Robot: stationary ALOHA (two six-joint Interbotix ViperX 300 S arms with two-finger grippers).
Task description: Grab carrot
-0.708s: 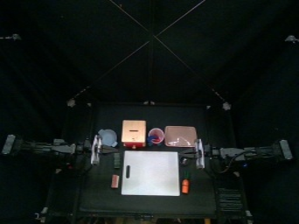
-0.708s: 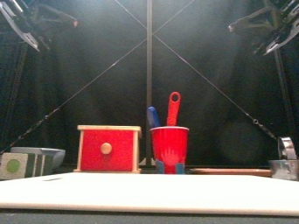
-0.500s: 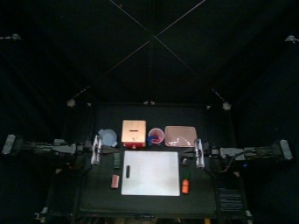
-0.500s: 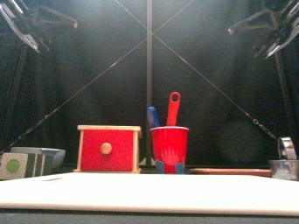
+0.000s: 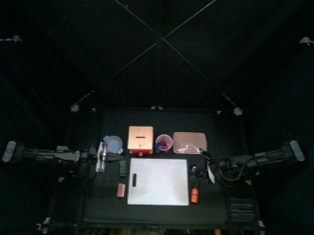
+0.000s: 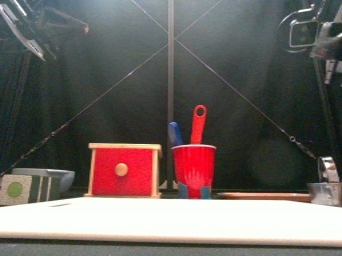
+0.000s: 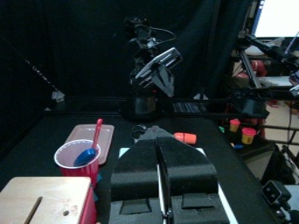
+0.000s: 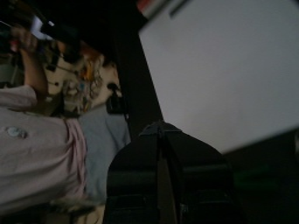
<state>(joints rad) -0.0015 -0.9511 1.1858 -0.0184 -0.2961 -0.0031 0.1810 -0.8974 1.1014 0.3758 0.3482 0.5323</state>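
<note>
The carrot (image 5: 196,195) is a tiny bright orange piece on the table just right of the white board (image 5: 160,181), near its front right corner. It shows as a small orange piece in the left wrist view (image 7: 184,137). My right gripper (image 5: 208,171) is shut and empty, over the board's right edge, behind the carrot and apart from it. My left gripper (image 5: 101,159) is shut and empty, held up left of the board. The front view does not show the carrot.
A reddish-brown piece (image 5: 121,190) lies left of the board. Behind the board stand a pale bowl (image 5: 113,143), a red box (image 5: 142,139), a red cup (image 6: 193,170) with utensils, and a pink tray (image 5: 189,142). A person (image 8: 35,149) shows beyond the curtains.
My right arm has swung: its gripper has moved toward the table's front along the board's right edge, closer to the carrot. The left arm has not moved.
</note>
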